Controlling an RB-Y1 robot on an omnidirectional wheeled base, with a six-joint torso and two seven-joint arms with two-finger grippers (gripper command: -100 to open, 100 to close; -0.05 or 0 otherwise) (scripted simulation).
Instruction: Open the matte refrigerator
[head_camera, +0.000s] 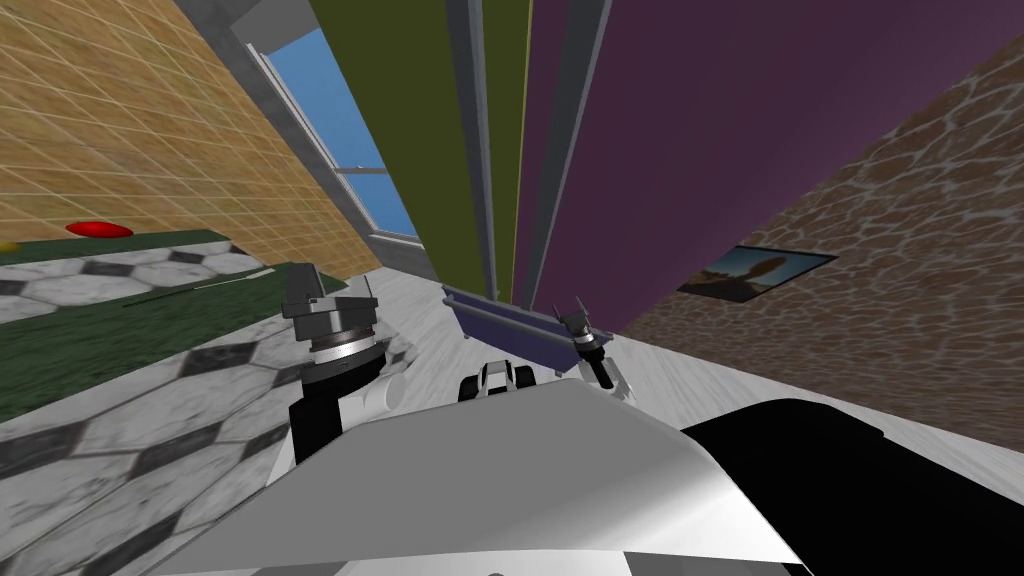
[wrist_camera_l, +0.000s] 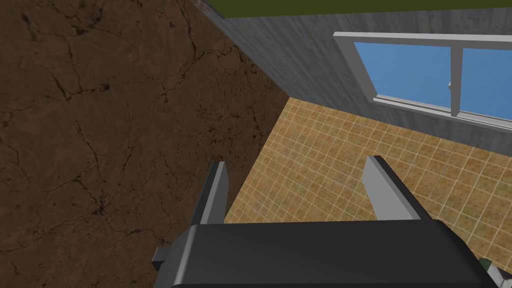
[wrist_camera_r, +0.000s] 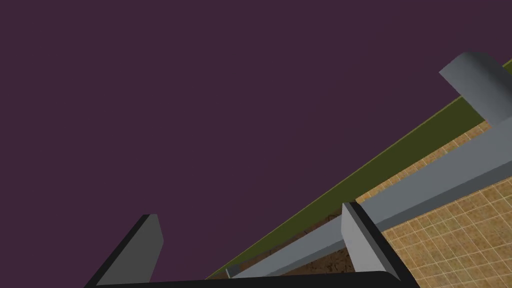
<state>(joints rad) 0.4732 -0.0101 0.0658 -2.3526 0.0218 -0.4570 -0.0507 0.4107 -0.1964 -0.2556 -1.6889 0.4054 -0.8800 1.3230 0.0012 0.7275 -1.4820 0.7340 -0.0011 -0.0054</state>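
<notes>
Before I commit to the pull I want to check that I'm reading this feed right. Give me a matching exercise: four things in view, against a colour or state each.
1. refrigerator door
2. handle
3. window pane
4. left gripper

A. blue
B. fingers apart, nothing between them
C. dark purple
D. grey, running along the door

Pairs: 1-C, 2-D, 3-A, 4-B

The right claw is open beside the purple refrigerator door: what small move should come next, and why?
Probably slide the right claw sideways toward the grey handle until the bar sits between its fingers. The open claw faces the flat purple door, and the handle crosses at just one finger, so closing here would likely grip nothing.
</notes>
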